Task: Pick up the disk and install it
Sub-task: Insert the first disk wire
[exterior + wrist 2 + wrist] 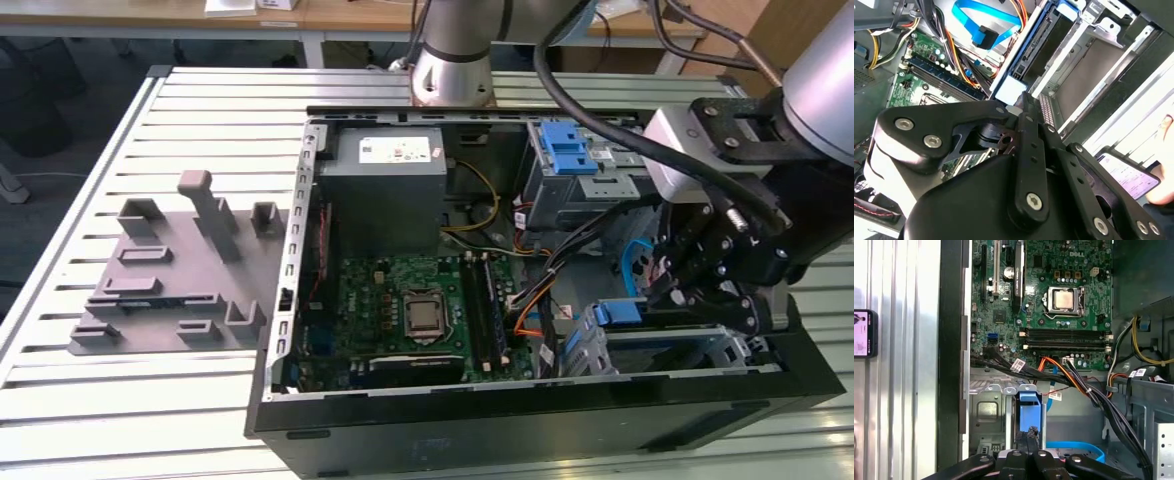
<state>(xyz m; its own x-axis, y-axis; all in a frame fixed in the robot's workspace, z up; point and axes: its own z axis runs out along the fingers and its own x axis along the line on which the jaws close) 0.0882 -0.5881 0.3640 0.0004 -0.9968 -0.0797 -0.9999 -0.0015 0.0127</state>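
Your gripper [1030,432] is down in the corner of the case [534,425], over the drive bay [985,412] beside the motherboard [1054,300]. Its fingers are drawn together at the blue end of the disk [1030,407]. I cannot tell whether they pinch that end or only press on it.

The disk stands on edge in the mouth of the bay, with its blue rail running along the bay wall in the second wrist view. It looks part-way in, so I judge the step to be seating it.

To do it well, keep your push in line with the rails. A tilted disk is likely to bind against the metal wall. Press on the blue plastic end, squarely, not on a corner.

Mind the cables [1066,375], which cross just above the bay. The blue ribbon cable [981,30] hangs near the disk's far end and could be trapped. Go slowly, and treat sudden resistance as a jam, not a seat.
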